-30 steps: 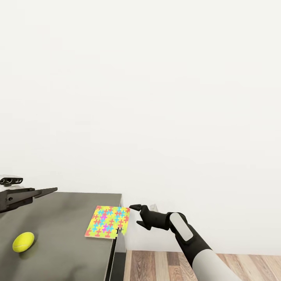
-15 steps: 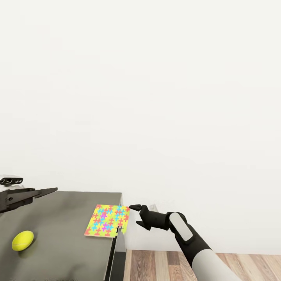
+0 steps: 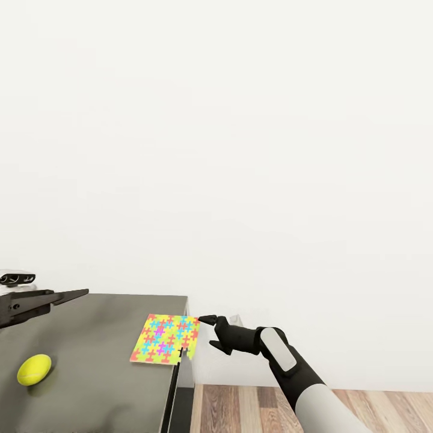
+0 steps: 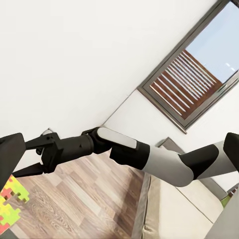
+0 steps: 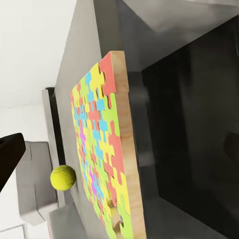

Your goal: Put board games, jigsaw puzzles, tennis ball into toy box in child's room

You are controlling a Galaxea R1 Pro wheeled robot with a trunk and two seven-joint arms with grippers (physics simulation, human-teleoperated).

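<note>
1. Wall [image 3: 240, 150]: plain white, covering the upper and middle frame of the head view.
2. Worktop [image 3: 90, 349]: dark grey surface, lower left of the head view, with its corner edge near centre bottom.
3. Wood plank floor [image 3: 240, 409]: lower right strip.
4. Right arm [image 3: 300, 379]: grey and black, reaching in from the lower right.
5. Jigsaw puzzle [image 3: 165, 340]: multicoloured sheet lying flat at the worktop's right edge, its whole right side overhanging.
6. Right gripper [image 3: 210, 331]: fingers spread, upper tip just beside the puzzle's far right corner; contact cannot be told.
7. Tennis ball [image 3: 34, 369]: yellow-green, on the worktop at far lower left, well apart from the puzzle.
8. Left gripper: state cannot be told.
</note>
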